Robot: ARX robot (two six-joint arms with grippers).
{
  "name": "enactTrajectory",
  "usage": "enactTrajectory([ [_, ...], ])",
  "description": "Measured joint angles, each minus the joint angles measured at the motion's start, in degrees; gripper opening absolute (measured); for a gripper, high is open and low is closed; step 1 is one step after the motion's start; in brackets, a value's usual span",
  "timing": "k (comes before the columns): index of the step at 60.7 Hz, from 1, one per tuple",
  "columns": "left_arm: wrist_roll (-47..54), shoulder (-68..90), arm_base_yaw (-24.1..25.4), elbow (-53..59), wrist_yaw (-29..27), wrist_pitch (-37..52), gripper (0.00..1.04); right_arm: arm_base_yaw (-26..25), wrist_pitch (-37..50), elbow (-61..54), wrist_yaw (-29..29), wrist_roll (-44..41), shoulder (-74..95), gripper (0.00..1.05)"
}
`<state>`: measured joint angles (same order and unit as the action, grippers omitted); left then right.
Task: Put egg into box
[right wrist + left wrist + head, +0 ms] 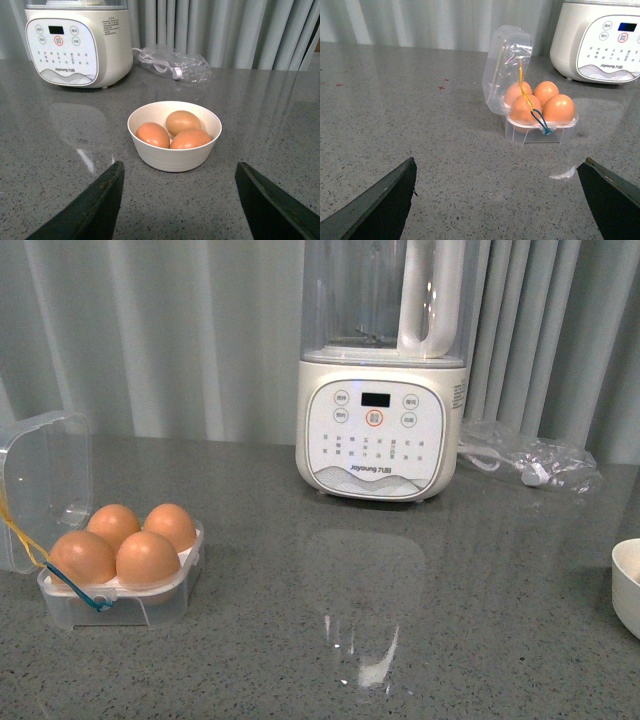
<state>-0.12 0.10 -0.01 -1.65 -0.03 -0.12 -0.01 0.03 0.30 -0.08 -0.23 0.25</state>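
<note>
Egg case (120,613), lower left of front view, lid (45,480) open, all four cells filled. Left tool (498,165) and right tool (180,165) wide open, empty. Risk: another egg (183,121) from bowl (175,159) finds no cell, rolls

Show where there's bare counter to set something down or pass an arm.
Widest bare counter: front middle, between the box and the bowl, in front of the blender. Also bare between box and blender. Crowded: back right, where the bagged cable lies beside the blender. All four box cells hold eggs.
</note>
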Motion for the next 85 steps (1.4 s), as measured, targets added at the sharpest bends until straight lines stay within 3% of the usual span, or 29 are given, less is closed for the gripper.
enactTrajectory([
  [7, 0.0, 0.0, 0.0, 0.0, 0.0, 0.0, 0.98, 0.0, 0.0, 0.0, 0.0, 0.1, 0.0, 0.99],
  [14, -0.4, 0.6, -0.4, -0.3, -1.1, -0.8, 0.98, 0.0, 0.0, 0.0, 0.0, 0.0, 0.0, 0.97],
  [19, -4.3, 11.0, -4.5, -7.2, -14.5, -18.5, 0.98, 0.0, 0.0, 0.0, 0.0, 0.0, 0.0, 0.98],
  [21, -4.8, 14.1, -5.3, -8.9, -17.0, -22.8, 0.98, 0.0, 0.0, 0.0, 0.0, 0.0, 0.0, 0.98],
  [29, -6.3, 16.3, -6.2, -11.3, -18.2, -26.5, 0.98, 0.0, 0.0, 0.0, 0.1, 0.0, 0.0, 0.98],
  [40, -5.2, 18.4, -3.1, -13.6, -13.0, -21.3, 0.98, 0.0, 0.0, 0.0, 0.0, 0.0, 0.0, 0.98],
  [52, 0.2, 33.8, 10.6, -19.6, 0.6, -4.4, 0.98, 0.0, 0.0, 0.0, 0.0, 0.0, 0.0, 0.98],
  [57, 1.9, 41.5, 13.4, -23.8, 3.9, 1.1, 0.98, 0.0, 0.0, 0.0, 0.0, 0.0, 0.0, 0.98],
  [85, 5.1, 70.2, 12.9, -37.8, 5.2, 13.9, 0.98, 0.0, 0.0, 0.0, 0.0, 0.0, 0.0, 0.98],
])
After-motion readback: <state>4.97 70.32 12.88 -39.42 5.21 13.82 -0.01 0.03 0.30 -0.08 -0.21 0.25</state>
